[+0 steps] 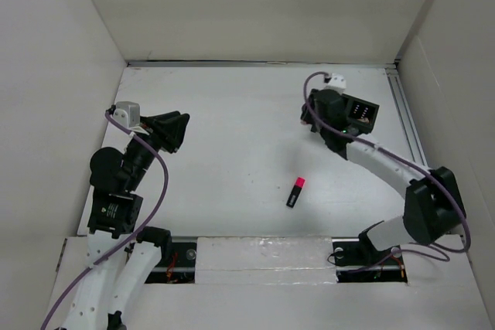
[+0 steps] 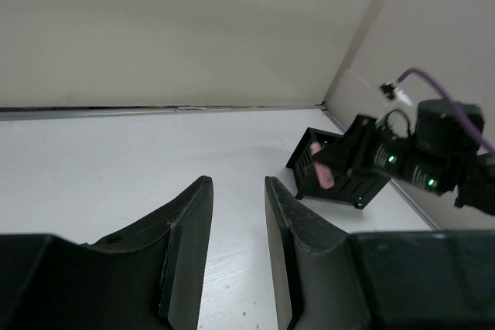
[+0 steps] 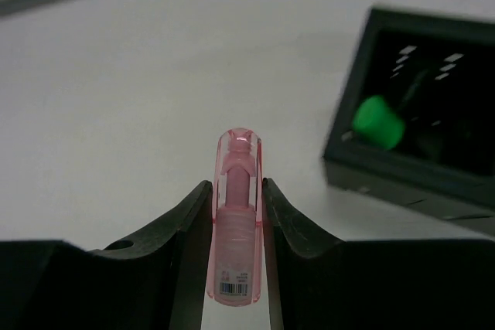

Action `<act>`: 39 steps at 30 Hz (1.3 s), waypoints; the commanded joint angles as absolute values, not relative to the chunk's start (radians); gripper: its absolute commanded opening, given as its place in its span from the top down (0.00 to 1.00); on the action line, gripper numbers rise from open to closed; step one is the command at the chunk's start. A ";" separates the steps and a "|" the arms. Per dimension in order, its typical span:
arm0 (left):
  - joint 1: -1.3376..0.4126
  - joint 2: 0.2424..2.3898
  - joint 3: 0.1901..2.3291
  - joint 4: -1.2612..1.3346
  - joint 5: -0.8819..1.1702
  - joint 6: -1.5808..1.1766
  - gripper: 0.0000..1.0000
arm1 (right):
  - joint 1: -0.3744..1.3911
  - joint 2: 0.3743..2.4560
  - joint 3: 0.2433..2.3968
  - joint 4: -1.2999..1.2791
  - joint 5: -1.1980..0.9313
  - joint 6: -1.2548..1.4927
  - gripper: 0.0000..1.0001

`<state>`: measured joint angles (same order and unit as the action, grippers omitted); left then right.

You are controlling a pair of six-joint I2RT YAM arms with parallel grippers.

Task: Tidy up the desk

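Note:
My right gripper (image 3: 236, 183) is shut on a translucent pink marker (image 3: 236, 229), which stands lengthwise between the fingers, cap end forward. It hovers over the white desk (image 1: 232, 113), just left of the black organizer box (image 1: 361, 116). In the right wrist view the box (image 3: 418, 144) shows a green-capped marker (image 3: 379, 123) inside. A black marker with a pink cap (image 1: 295, 192) lies on the desk near the front centre. My left gripper (image 2: 237, 181) stays at the left side, jaws apart with nothing between them.
White walls (image 1: 255, 5) border the desk at the back and both sides. A metal rail (image 1: 406, 113) runs along the right edge behind the organizer. The arm bases and cables sit at the near edge.

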<state>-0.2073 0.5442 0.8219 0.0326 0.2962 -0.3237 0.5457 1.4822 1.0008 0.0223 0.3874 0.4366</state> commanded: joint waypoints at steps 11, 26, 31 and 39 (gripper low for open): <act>-0.209 0.558 0.810 0.092 0.322 -0.331 0.71 | 0.200 1.390 0.996 0.101 0.581 0.485 0.86; -0.209 0.555 0.808 0.094 0.324 -0.330 0.70 | 0.087 1.433 1.000 0.072 0.652 0.500 0.85; -0.209 0.555 0.810 0.092 0.322 -0.330 0.70 | 0.087 1.453 1.014 0.038 0.646 0.505 0.76; -0.209 0.548 0.808 0.092 0.319 -0.331 0.70 | 0.098 1.401 1.014 0.031 0.591 0.505 0.45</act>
